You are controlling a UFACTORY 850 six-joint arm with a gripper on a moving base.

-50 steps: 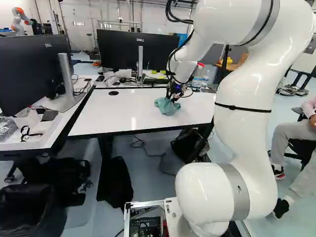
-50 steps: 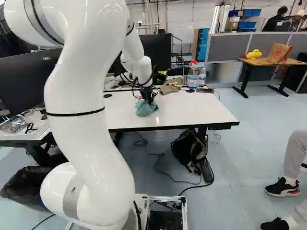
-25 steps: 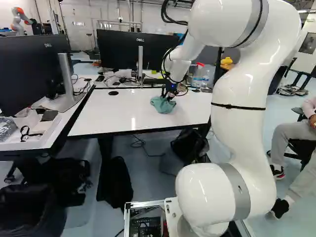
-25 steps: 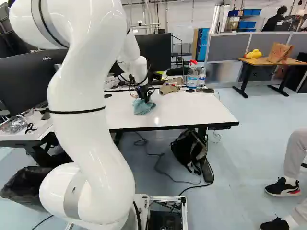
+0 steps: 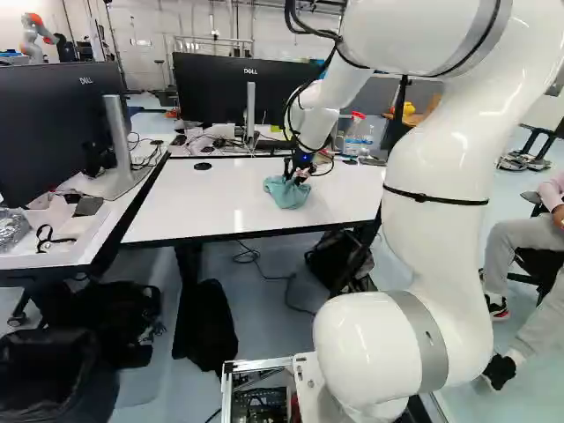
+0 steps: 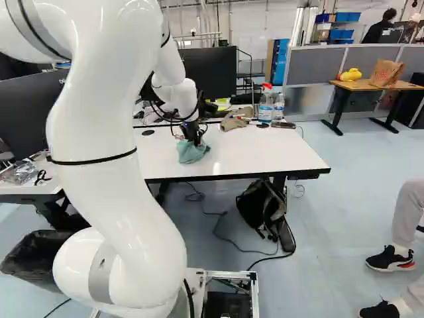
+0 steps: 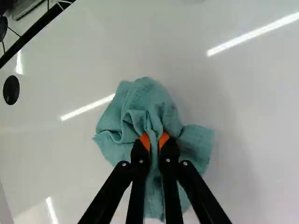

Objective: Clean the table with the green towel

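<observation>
Wiping well seemed to need light, even pressure and overlapping strokes, the gripper (image 7: 154, 141) pinching the green towel (image 7: 147, 95) in its fingers between the table's (image 5: 194, 203) near and far edges.

White table (image 6: 265, 152) bearing crumpled green towel (image 7: 147, 100), brown bundle (image 6: 232, 124) near far edge

A plain teal towel (image 7: 140, 100) rests on a black-edged white table (image 6: 265, 156), a black gripper (image 6: 193, 140) with orange pads (image 7: 145, 140) above.
</observation>
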